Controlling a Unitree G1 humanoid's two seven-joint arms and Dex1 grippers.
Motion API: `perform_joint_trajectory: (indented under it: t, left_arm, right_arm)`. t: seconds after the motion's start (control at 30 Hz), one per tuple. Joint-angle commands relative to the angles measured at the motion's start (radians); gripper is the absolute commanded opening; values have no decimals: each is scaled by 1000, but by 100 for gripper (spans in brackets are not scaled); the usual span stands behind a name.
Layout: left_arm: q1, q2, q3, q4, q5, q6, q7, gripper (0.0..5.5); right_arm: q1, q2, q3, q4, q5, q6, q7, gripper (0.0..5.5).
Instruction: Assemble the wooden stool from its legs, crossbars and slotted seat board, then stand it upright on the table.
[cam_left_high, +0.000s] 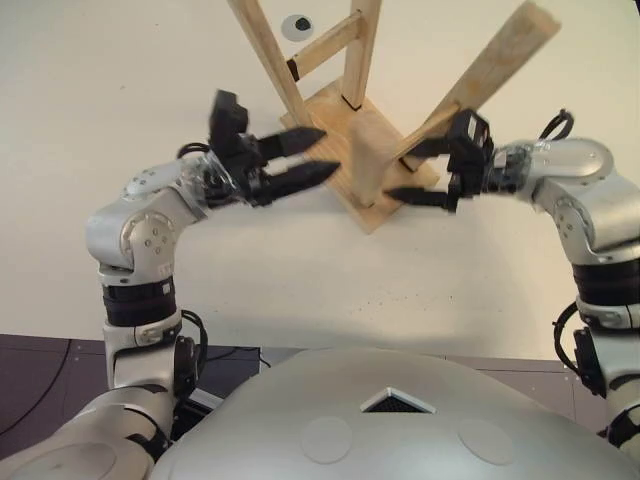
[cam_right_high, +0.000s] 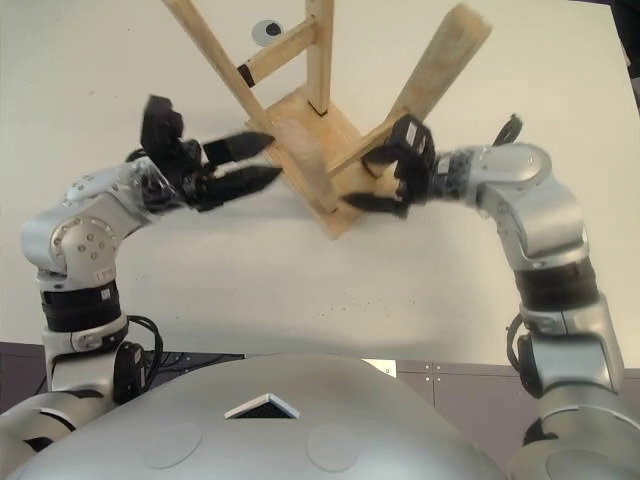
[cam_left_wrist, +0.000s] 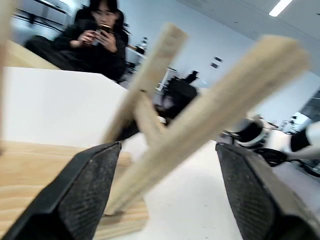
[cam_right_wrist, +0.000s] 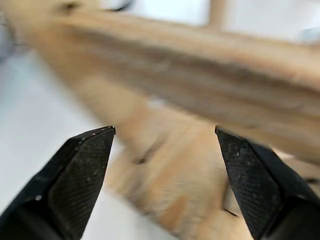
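Stool (cam_left_high: 365, 150) sits upside down on the table (cam_left_high: 120, 90), seat board (cam_left_high: 372, 195) flat on the surface and legs pointing up, so it looks assembled or close to it, but not yet stood upright. Left leg (cam_left_high: 270, 55) and middle leg (cam_left_high: 362, 50) are joined by a crossbar (cam_left_high: 325, 48). The right leg (cam_left_high: 500, 60) leans outward at a steeper tilt (can't tell if it is fully seated in its slot). Left gripper (cam_left_high: 328, 151) hangs just beside the board's left edge, fingers spread wide, nothing held; from its wrist view the board lies under the fingers (cam_left_wrist: 80, 195) with the legs crossing ahead. Right gripper (cam_left_high: 399, 173) is on the opposite side, also spread wide and empty. One finger is by the base of the tilted leg and the other by the board's near right corner; contact can't be confirmed. Its wrist view shows wood between and beyond the fingers (cam_right_wrist: 75, 180). Both grippers flank the board from opposite sides, probably to steady or clamp it for pressing that leg home or for flipping. Flip risk: loose leg could drop out.
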Motion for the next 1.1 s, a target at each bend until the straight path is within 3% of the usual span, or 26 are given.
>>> perform_joint_trajectory:
  t: [0.03, 0.17, 0.3, 0.53, 0.73, 0.93, 1.1]
  left_arm:
    - [50, 42, -92, -118, -30, 17, 15, 348]
    - [59, 166, -86, 26, 107, -93, 23, 348]
    - [-22, 245, -84, 301, 287, -341, 13, 348]
    - [-288, 142, -97, 765, 405, -714, -22, 348]
    - [-346, 45, -126, 966, 460, -896, -48, 348]
    - [-196, 39, -135, 667, 344, -799, -134, 348]
    - [33, 143, -165, 328, 273, -641, -164, 348]
  right_arm:
    - [-89, -7, -1, 193, -146, -202, -53, 369]
    - [-53, -38, -9, 232, -173, -269, -6, 369]
    - [-7, -64, -47, 233, -161, -256, 34, 369]
    - [113, -87, -90, 47, -15, -83, 182, 369]
    - [84, -61, -60, 1, 13, -10, 198, 369]
    - [77, -77, -63, 21, 16, -9, 207, 369]
    - [128, -100, -101, 14, 39, -8, 212, 369]
